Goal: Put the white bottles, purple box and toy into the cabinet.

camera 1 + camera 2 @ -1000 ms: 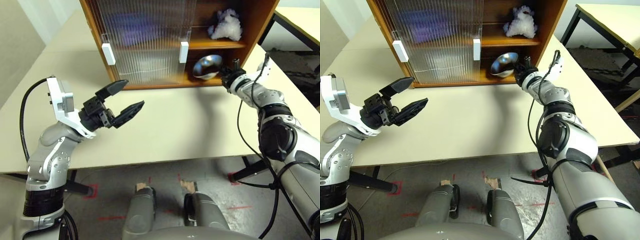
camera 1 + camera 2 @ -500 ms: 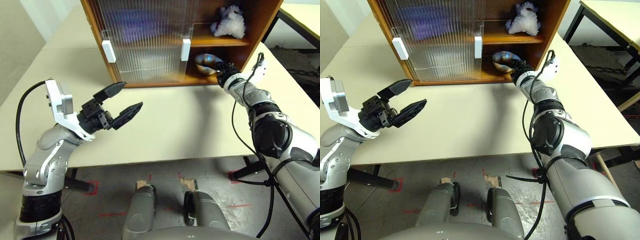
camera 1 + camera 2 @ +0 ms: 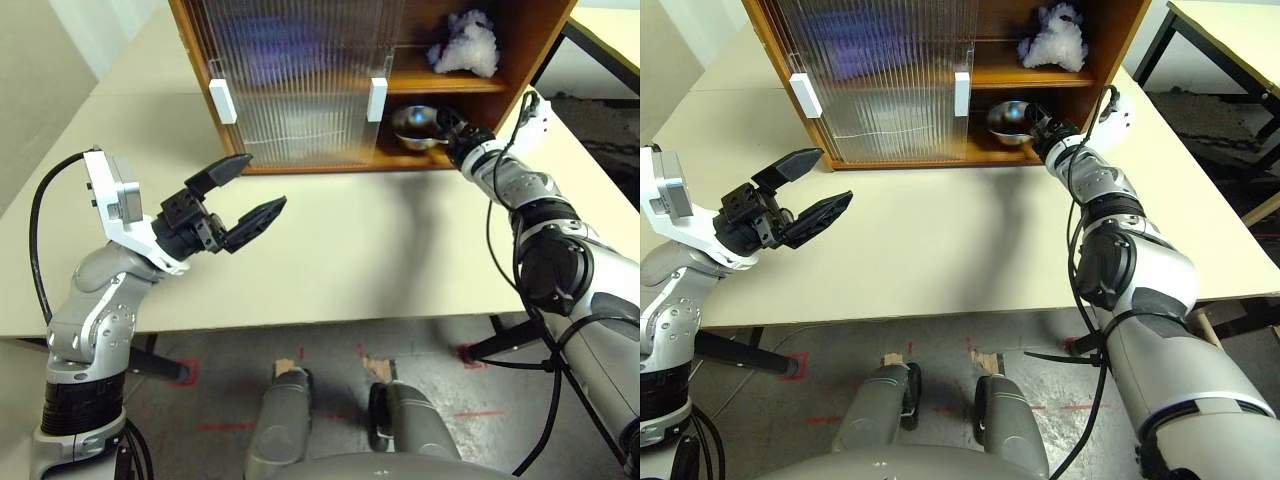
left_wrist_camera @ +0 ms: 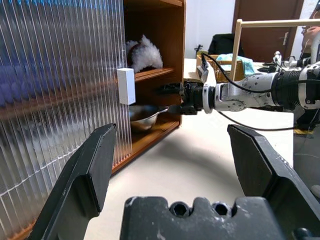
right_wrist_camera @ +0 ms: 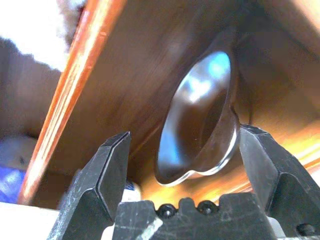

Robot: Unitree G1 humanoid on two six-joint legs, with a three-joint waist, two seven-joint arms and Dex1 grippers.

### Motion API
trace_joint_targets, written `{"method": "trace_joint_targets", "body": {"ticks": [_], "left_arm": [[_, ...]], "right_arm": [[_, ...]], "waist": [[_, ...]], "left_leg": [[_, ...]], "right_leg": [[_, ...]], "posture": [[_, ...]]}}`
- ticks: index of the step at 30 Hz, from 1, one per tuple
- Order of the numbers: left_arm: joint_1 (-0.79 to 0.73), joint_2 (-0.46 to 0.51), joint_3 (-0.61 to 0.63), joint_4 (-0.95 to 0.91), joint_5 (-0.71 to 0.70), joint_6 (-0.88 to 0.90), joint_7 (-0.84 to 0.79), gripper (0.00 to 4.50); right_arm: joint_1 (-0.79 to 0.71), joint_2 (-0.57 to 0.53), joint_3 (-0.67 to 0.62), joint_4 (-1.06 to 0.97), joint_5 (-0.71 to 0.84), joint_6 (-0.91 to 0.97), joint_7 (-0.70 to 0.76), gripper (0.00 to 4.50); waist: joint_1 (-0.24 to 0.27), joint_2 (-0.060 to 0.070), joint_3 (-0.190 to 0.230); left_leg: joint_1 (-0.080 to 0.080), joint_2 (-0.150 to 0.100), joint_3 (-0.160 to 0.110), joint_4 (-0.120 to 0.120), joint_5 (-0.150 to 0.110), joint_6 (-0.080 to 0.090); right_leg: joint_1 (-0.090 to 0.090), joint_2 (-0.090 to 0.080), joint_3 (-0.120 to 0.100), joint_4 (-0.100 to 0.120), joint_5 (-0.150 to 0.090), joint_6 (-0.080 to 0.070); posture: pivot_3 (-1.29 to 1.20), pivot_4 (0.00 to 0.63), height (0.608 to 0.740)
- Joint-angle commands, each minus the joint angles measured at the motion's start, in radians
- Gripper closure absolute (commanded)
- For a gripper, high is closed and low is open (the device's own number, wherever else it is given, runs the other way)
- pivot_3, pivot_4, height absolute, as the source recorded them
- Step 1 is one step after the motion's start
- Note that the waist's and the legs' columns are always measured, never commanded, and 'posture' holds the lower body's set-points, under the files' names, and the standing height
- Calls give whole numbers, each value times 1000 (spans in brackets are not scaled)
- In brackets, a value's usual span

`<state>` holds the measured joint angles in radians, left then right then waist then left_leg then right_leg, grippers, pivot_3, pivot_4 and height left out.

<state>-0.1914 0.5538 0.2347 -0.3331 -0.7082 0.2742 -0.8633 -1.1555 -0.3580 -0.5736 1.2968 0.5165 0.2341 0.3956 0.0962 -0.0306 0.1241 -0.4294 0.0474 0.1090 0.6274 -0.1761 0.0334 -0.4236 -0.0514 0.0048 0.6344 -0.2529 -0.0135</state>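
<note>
The cabinet [image 3: 520,60] stands at the back of the table, its ribbed doors [image 3: 300,80] slid left and its right side open. The toy [image 3: 464,48], a fluffy white plush, sits on the upper shelf. Below it a metal dish [image 3: 418,125] rests on the cabinet floor. My right gripper [image 3: 452,130] is open at the dish's rim, and the dish [image 5: 200,120] lies between its spread fingers. A purple blur behind the door is the purple box [image 3: 268,55]. The white bottles are hidden behind the doors. My left gripper [image 3: 258,186] hovers open and empty over the table's left.
The cream table [image 3: 380,240] stretches in front of the cabinet with free room between my arms. White handles [image 3: 377,98] mark the door edges. A second table [image 3: 1230,40] stands off to the right.
My right gripper has opened and let go of the metal dish. The dish, held tilted at the opening before, now rests level on the cabinet floor. My left arm has stayed put.
</note>
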Motion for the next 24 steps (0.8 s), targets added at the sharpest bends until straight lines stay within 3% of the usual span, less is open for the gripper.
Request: {"method": "trace_joint_targets", "body": {"ticks": [1,9,14,18,24], "left_arm": [[-18,-3,-7,30,-2,-8,-20,0],[-37,-19,-19,62,6,-22,-39,0],[-64,-19,-20,98,14,-34,-54,0],[-58,-18,-19,116,14,-40,-70,0],[-35,6,1,136,19,-41,-92,0]], "right_arm": [[31,-48,90,-40,-91,-3,76,27],[145,-158,372,-204,-332,-34,241,27],[249,-184,430,-488,-296,128,375,27],[334,-139,419,-770,-187,292,430,1311],[347,-23,455,-879,-138,313,441,3626]], "waist": [[1,0,0],[-9,-1,-3],[-22,-2,-3],[-39,-2,-6],[-51,-6,-11]], "left_leg": [[0,0,0,0,0,0],[0,0,1,0,0,0],[0,0,1,1,0,0],[1,1,2,2,1,0],[3,1,2,2,0,-1]], "right_leg": [[0,0,0,0,0,0],[-1,0,0,0,0,0],[-1,1,0,2,1,1],[-1,1,1,4,1,2],[-1,2,0,8,2,1]], "posture": [[262,67,740],[226,44,740],[212,37,740],[201,33,740],[202,29,740]]}}
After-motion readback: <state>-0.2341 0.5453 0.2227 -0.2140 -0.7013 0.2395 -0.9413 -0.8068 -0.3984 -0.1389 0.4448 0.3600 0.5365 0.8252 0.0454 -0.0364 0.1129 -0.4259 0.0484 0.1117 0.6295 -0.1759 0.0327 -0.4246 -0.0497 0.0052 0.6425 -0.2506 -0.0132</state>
